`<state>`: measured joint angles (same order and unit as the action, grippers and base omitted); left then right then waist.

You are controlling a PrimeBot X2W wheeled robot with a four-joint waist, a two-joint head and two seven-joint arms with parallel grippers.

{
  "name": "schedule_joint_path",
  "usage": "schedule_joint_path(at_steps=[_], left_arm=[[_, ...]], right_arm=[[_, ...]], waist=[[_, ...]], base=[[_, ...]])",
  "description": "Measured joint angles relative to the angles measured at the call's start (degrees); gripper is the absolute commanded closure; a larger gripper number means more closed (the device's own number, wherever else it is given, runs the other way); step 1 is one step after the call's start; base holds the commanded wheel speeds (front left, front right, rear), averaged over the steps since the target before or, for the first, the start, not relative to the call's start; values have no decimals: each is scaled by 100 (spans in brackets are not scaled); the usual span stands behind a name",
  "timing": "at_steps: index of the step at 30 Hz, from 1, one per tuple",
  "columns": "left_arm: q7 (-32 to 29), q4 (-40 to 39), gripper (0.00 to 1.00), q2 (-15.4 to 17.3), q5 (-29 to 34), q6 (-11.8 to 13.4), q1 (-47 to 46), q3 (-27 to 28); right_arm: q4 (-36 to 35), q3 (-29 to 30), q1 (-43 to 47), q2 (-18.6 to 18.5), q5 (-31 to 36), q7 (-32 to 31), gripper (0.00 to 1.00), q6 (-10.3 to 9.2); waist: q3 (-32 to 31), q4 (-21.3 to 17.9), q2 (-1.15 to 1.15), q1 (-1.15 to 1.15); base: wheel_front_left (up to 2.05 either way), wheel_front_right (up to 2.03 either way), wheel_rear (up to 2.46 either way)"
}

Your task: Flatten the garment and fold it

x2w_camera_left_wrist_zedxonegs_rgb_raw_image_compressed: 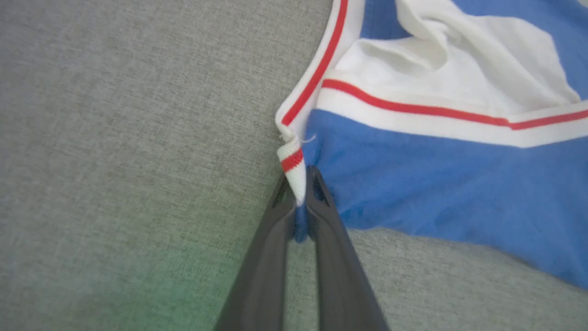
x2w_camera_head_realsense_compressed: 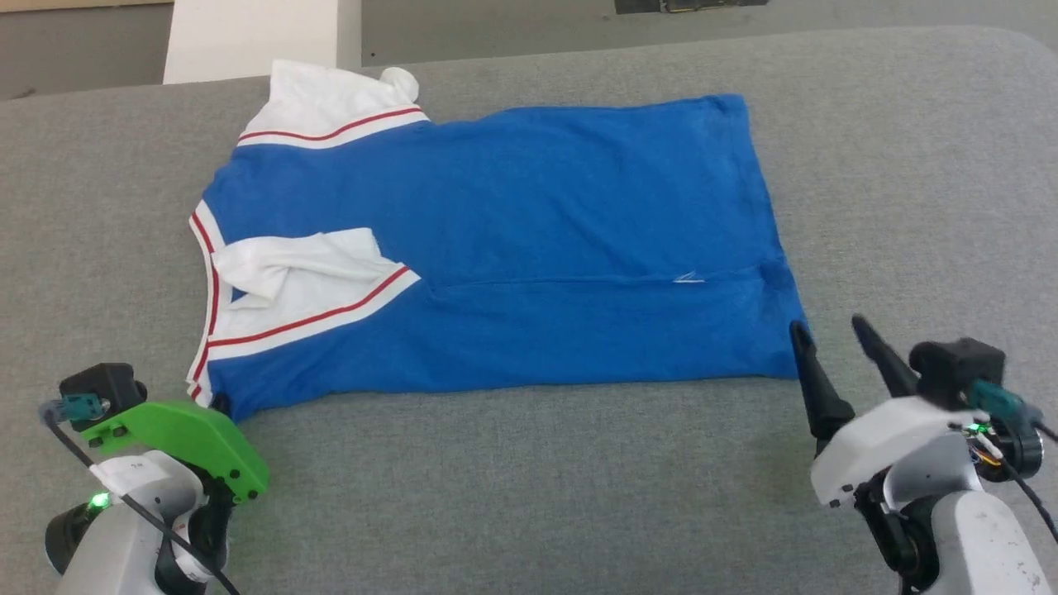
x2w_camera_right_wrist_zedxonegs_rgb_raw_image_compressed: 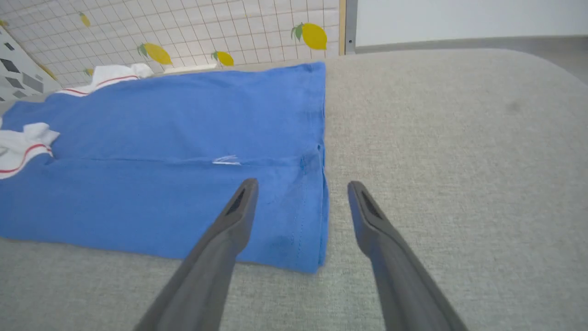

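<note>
Left gripper (x2w_camera_left_wrist_zedxonegs_rgb_raw_image_compressed: 301, 184) is clamped on the garment (x2w_camera_head_realsense_compressed: 512, 215) at its near shoulder-end corner, with red-striped white edging pinched between the fingers. My right gripper (x2w_camera_right_wrist_zedxonegs_rgb_raw_image_compressed: 302, 186) is spread wide astride the near hem corner, holding nothing; it is clear of the cloth. The shirt lies spread on the grey counter (x2w_camera_head_realsense_compressed: 909, 165), one white sleeve folded over the body. I judge it light, limp and quick to bunch, so I'd grip corners and hems.

Grey fabric surface (x2w_camera_head_realsense_compressed: 529, 479), white block (x2w_camera_head_realsense_compressed: 248, 37) beyond its far edge, lemon-patterned grid wall (x2w_camera_right_wrist_zedxonegs_rgb_raw_image_compressed: 183, 27)
</note>
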<state>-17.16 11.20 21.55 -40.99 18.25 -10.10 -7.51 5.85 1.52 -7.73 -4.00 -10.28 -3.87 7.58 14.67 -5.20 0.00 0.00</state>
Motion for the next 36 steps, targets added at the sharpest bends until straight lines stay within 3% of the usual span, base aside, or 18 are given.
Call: schedule_joint_path(at_steps=[6,12,13,14,15,16,20,29,36], left_arm=[[111,1,100,-36,12,-89,-44,-88],[174,19,100,-81,18,-162,-149,-162],[208,29,100,-89,18,-163,-170,-171],[221,40,100,-101,19,-164,-190,-183],[265,51,100,-113,30,-181,-207,-196],[300,63,100,-125,40,-197,-223,-203],[522,115,100,-164,86,-261,-248,-243],[1076,11,100,-147,320,-339,-58,-246],[975,-702,100,-30,333,-41,717,-164]], right_arm=[[277,249,-358,83,18,-2107,0,0],[294,393,-636,99,200,-3555,0,0],[277,413,-646,98,198,-3734,15,0],[236,436,-669,98,191,-3906,64,0],[186,454,-691,97,176,-4040,79,0],[141,466,-697,96,165,-4151,100,0],[-34,468,-693,99,157,-4202,100,0],[-638,654,-215,115,53,-3412,100,0],[-1400,788,635,120,41,-3688,100,0]], waist=[[53,131,0,0],[167,246,0,0],[182,263,0,0],[199,283,0,0],[216,302,0,0],[229,320,0,0],[239,373,0,0],[-102,410,0,0],[-421,390,0,0]], base=[[0,0,0],[0,0,0],[0,0,0],[0,0,0],[0,0,0],[0,0,0],[0,0,0],[0,0,0],[0,0,0]])
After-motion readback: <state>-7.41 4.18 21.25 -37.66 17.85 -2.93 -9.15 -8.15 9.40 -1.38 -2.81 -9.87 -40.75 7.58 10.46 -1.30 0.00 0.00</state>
